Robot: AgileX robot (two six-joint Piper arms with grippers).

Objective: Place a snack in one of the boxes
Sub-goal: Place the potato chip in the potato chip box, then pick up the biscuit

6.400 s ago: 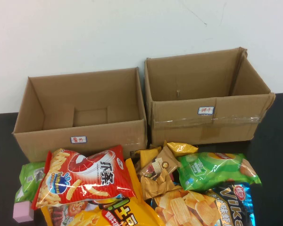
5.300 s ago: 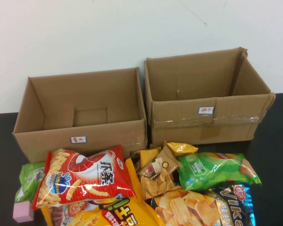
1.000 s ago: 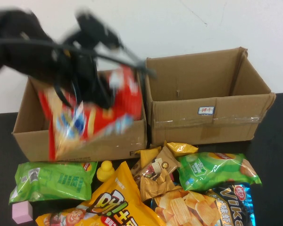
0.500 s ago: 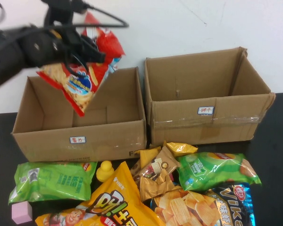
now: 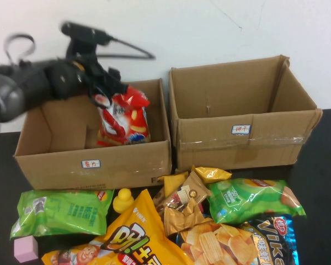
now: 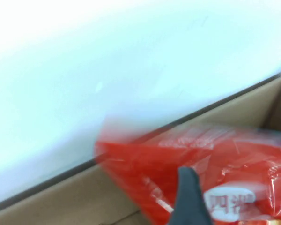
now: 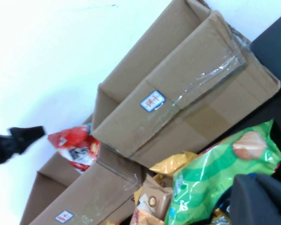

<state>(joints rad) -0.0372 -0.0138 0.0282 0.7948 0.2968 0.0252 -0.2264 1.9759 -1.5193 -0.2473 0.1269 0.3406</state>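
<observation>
Glossy crinkled red plastic snack bag (image 5: 123,117) sits in a matt brown cardboard box (image 5: 127,161) with paper label.

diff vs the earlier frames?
The left gripper took the red crisp bag off the snack pile, lifted it and lowered it into the left box, uncovering a green bag and a small yellow object. The taped box and the other snacks stayed put. The right gripper is in view only in its own wrist camera.
</observation>
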